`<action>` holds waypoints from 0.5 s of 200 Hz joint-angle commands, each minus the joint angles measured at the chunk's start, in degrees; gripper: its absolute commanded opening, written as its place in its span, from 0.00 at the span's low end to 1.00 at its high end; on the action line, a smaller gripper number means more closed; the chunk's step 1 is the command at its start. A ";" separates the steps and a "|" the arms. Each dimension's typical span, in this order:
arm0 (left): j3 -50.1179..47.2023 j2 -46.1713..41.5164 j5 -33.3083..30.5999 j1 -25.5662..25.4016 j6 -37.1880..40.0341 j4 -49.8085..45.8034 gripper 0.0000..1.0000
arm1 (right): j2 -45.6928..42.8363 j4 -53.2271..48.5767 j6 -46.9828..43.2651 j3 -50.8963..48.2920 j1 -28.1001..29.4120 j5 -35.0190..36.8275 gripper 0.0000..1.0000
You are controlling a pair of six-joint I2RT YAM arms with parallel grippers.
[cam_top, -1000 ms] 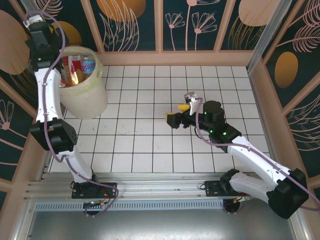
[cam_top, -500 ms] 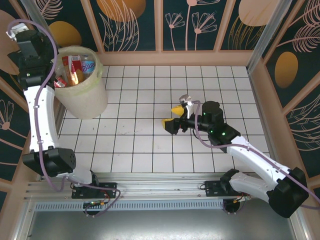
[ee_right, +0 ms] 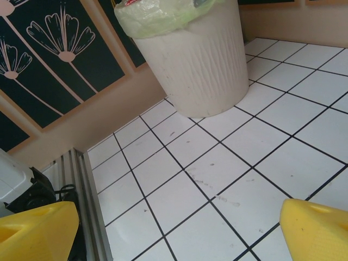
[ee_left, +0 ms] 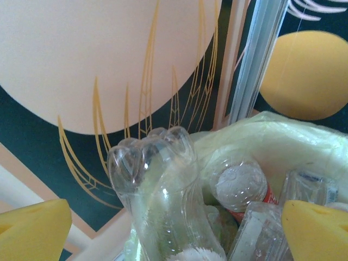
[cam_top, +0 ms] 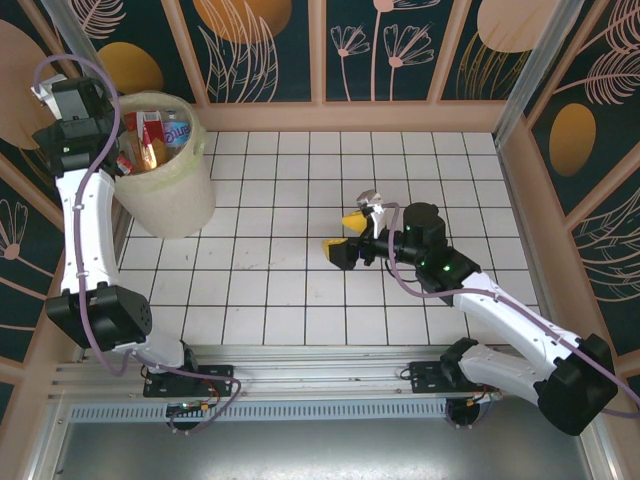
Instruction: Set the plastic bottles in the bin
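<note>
bin (cam_top: 178, 200) was pale cream with a ribbed wall, liner translucent yellow-green. plastic bottles (cam_top: 150, 138) in it were clear, labels red, orange, blue. bench (cam_top: 290, 290): white tiles, black grid lines. walls (cam_top: 400, 50): dark teal panels, peach line-drawn flowers, orange discs. left claw (ee_left: 174, 234) and right claw (cam_top: 343, 232) had yellow pads. arms (cam_top: 85, 230) were white with black joints, cables (cam_top: 100, 140) purple.

Seen from the left wrist, the nearest clear bottle (ee_left: 163, 196) is blurred and cut off by the lower edge. In the right wrist view the bin (ee_right: 193, 60) is cropped at the top, its contents mostly hidden.
</note>
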 commanded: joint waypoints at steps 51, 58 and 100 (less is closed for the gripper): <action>1.46 5.59 -3.74 0.73 -1.64 -3.51 0.99 | -0.21 0.64 -0.71 -0.89 0.48 0.60 0.96; 1.75 5.93 -3.63 0.82 -1.63 -3.12 0.99 | -0.24 0.67 -0.66 -1.06 0.52 0.75 0.96; 2.01 7.59 -1.76 1.50 -1.14 0.47 0.94 | -0.25 0.66 -0.13 -1.06 0.46 1.28 0.96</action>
